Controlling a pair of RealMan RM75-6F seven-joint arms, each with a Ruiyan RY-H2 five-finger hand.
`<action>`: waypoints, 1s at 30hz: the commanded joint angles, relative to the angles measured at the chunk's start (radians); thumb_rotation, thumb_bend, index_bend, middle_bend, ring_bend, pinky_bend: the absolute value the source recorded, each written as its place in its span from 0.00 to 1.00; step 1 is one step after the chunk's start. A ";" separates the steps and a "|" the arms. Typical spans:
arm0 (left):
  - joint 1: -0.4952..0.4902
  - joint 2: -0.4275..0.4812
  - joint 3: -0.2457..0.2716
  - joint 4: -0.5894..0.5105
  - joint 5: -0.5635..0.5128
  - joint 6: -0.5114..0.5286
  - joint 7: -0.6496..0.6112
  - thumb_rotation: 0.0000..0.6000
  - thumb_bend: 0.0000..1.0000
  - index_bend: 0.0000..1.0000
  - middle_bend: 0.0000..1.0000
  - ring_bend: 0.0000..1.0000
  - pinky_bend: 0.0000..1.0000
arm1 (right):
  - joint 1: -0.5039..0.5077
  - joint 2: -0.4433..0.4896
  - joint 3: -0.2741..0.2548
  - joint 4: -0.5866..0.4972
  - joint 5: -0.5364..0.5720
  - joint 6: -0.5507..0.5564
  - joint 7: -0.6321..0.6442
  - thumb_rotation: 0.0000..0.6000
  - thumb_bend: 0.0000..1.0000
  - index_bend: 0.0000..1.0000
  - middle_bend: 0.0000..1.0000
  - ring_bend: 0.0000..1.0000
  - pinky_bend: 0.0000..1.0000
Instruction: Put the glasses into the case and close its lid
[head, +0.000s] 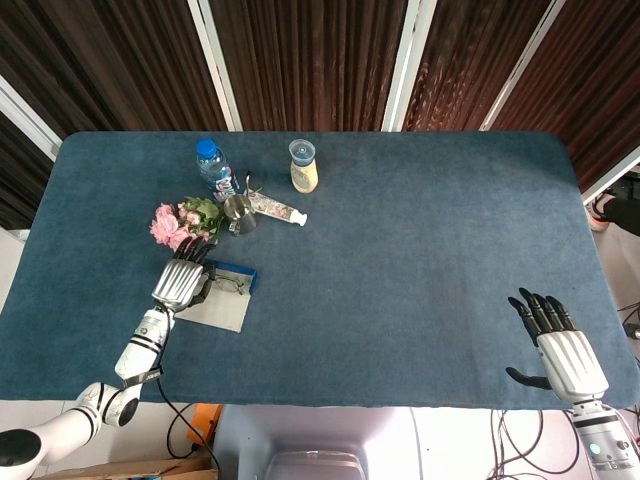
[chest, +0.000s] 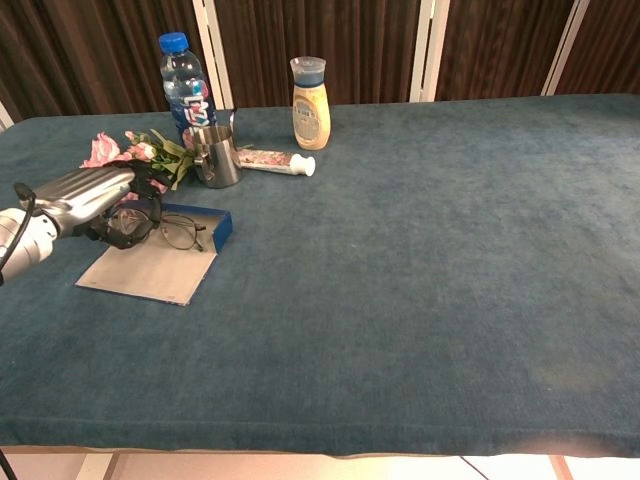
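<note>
The case lies open at the table's left: a shallow blue tray (chest: 206, 221) with its flat grey lid (chest: 150, 270) spread toward the near edge. My left hand (chest: 92, 195) grips the thin-framed glasses (chest: 172, 231) by their left end and holds them low over the tray and the hinge side of the lid. The head view shows the same left hand (head: 181, 283), the glasses (head: 230, 285) and the blue tray (head: 236, 271). My right hand (head: 558, 350) rests open near the front right edge, fingers apart, holding nothing.
Behind the case are pink flowers (chest: 112, 149), a steel cup (chest: 216, 156), a blue-capped water bottle (chest: 183, 83), a tube (chest: 275, 160) and a yellow bottle (chest: 311, 101). Blue cloth (chest: 420, 260) covers the table.
</note>
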 joint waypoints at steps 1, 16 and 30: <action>-0.001 0.000 0.002 0.003 0.002 0.000 0.003 1.00 0.41 0.70 0.15 0.00 0.02 | 0.000 0.000 0.000 0.000 0.000 0.000 0.000 1.00 0.25 0.00 0.00 0.00 0.00; 0.005 0.007 -0.002 -0.002 -0.007 -0.001 -0.017 1.00 0.37 0.41 0.13 0.00 0.03 | -0.001 0.002 -0.001 -0.004 0.001 -0.001 -0.003 1.00 0.25 0.00 0.00 0.00 0.00; 0.071 0.121 0.017 -0.212 0.041 0.150 0.007 1.00 0.37 0.40 0.13 0.01 0.06 | -0.003 0.002 -0.004 -0.004 -0.008 0.004 0.003 1.00 0.25 0.00 0.00 0.00 0.00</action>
